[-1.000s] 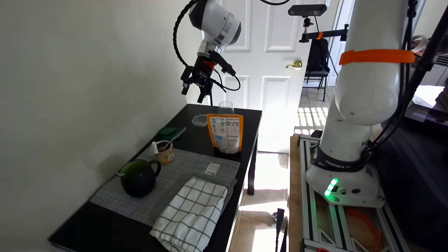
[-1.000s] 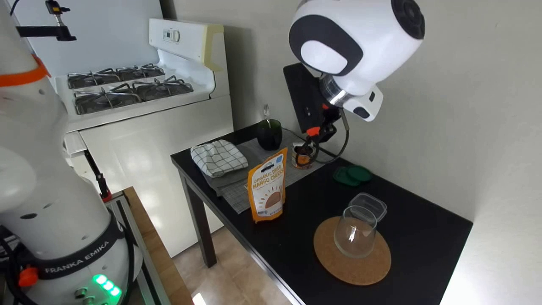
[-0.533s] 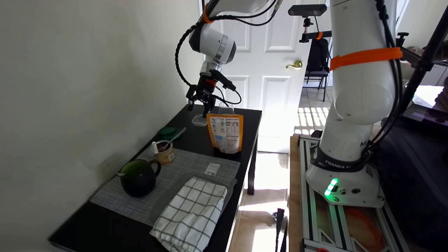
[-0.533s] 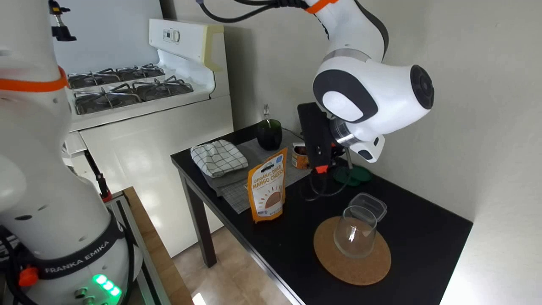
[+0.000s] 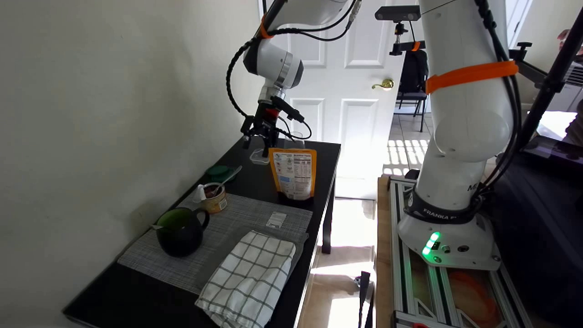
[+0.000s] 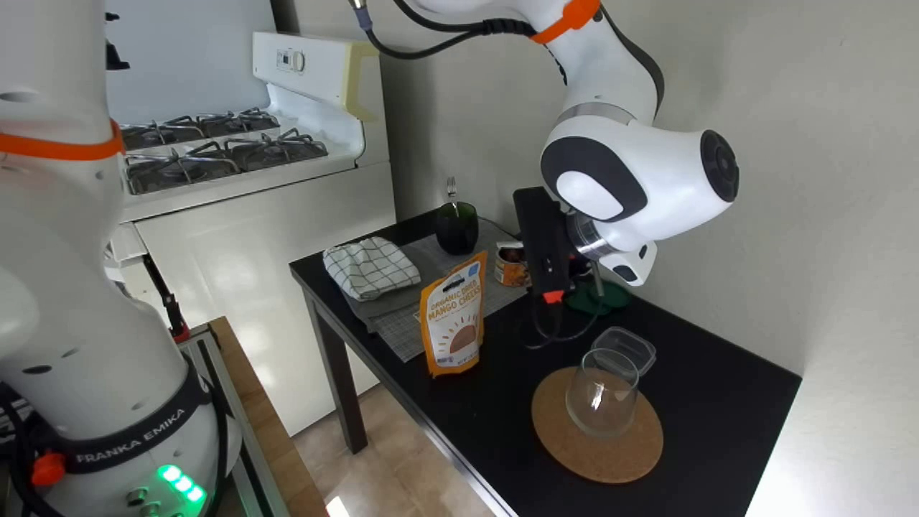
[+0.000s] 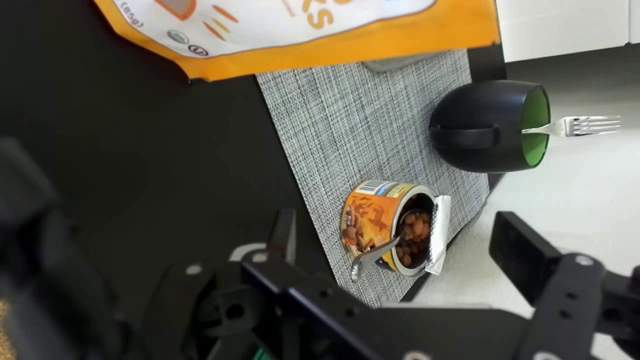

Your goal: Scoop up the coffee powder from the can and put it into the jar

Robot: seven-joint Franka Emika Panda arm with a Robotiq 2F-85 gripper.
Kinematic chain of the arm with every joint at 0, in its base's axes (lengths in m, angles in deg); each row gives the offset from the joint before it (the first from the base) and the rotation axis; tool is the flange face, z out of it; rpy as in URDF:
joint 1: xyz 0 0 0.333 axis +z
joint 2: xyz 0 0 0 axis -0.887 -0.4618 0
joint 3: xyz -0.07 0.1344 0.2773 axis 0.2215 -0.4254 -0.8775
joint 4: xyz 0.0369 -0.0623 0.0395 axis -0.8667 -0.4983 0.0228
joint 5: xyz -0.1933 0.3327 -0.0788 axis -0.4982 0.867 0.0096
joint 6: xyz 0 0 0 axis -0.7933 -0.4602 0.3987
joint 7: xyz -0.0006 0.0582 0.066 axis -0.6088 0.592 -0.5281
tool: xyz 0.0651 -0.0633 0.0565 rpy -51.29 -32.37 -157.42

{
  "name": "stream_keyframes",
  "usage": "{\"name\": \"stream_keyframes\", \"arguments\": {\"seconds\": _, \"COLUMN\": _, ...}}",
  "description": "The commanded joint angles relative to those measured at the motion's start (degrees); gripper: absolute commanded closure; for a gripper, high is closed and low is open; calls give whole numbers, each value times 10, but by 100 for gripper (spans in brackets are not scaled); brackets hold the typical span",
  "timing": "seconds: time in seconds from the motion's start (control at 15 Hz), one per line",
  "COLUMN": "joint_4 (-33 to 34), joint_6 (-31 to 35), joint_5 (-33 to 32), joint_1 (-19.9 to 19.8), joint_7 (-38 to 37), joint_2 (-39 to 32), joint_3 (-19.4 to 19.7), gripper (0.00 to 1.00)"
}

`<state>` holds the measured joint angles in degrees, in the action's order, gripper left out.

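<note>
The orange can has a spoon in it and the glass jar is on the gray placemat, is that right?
The surface is wrong: the glass jar sits on the round brown mat, as an exterior view shows. The orange can does hold a spoon.

“MANGO CHEEKS” on the pouch

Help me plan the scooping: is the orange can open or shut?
Open. In the wrist view, the can has a pale flap folded back, brown contents visible inside, and a spoon leaning in it.
</note>
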<state>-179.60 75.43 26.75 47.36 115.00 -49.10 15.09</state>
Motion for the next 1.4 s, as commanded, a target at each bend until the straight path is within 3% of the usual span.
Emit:
{"name": "stream_keyframes", "arguments": {"seconds": 0.0, "joint_4": 26, "joint_6": 23, "joint_5": 26, "joint_1": -14, "joint_7": 11, "joint_2": -39, "joint_3": -22, "gripper": 0}}
{"name": "stream_keyframes", "arguments": {"seconds": 0.53, "joint_4": 112, "joint_6": -17, "joint_5": 61, "joint_1": -42, "joint_7": 64, "joint_2": -133, "joint_3": -58, "gripper": 3}}
{"name": "stream_keyframes", "arguments": {"seconds": 0.67, "joint_4": 133, "joint_6": -35, "joint_5": 59, "joint_1": -49, "joint_7": 72, "joint_2": -151, "joint_3": -64, "gripper": 14}}
{"name": "stream_keyframes", "arguments": {"seconds": 0.87, "joint_4": 157, "joint_6": -60, "joint_5": 60, "joint_1": -58, "joint_7": 88, "joint_2": -173, "joint_3": -69, "gripper": 47}}
{"name": "stream_keyframes", "arguments": {"seconds": 1.2, "joint_4": 184, "joint_6": -83, "joint_5": 59, "joint_1": -66, "joint_7": 109, "joint_2": -193, "joint_3": -72, "gripper": 85}}
{"name": "stream_keyframes", "arguments": {"seconds": 1.33, "joint_4": 195, "joint_6": -93, "joint_5": 57, "joint_1": -67, "joint_7": 113, "joint_2": -202, "joint_3": -73, "gripper": 90}}
